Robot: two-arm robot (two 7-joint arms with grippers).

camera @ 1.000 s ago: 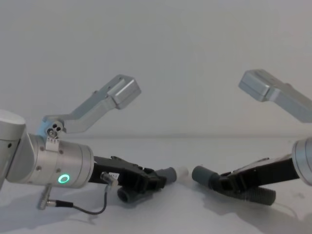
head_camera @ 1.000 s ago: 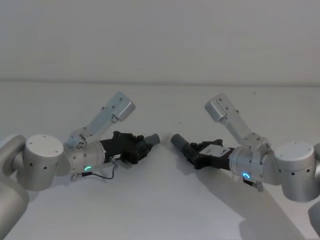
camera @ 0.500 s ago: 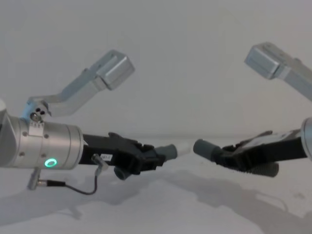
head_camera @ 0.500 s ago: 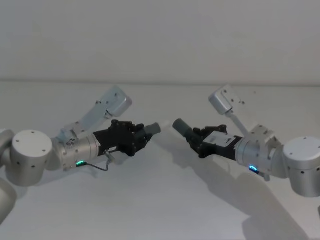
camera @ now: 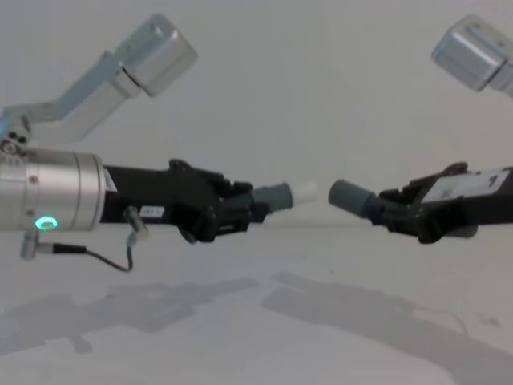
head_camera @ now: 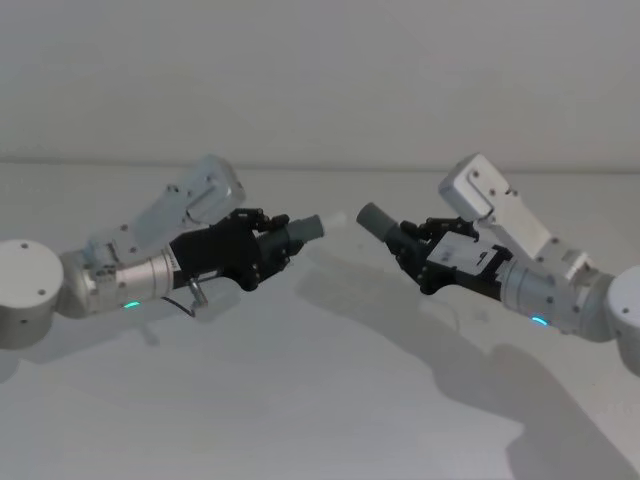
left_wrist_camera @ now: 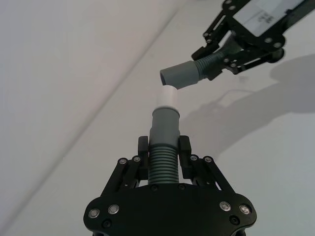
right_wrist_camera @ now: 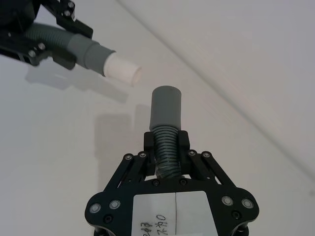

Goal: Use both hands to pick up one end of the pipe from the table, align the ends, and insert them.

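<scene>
Left tool [left_wrist_camera: 164,147] is clamped on its corrugated hose [left_wrist_camera: 163,164] just behind the narrow cuff [left_wrist_camera: 165,125], whitish tip [left_wrist_camera: 166,96] leading. And the right tool [right_wrist_camera: 166,140] grips the other hose [right_wrist_camera: 166,147] behind the wide socket [right_wrist_camera: 166,105]. Both pieces ride clear above the desk [head_camera: 320,400]. We're at the aligning step: ends close, apart, and seemingly angled off each other, though that's hard to judge. Next we'd square the axes, then push in. Nothing stands between them.

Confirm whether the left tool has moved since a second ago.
Yes. In the chest view the left tool, shut on its hose piece, has risen: it was below the far edge line of the table and now sits just above it.
</scene>
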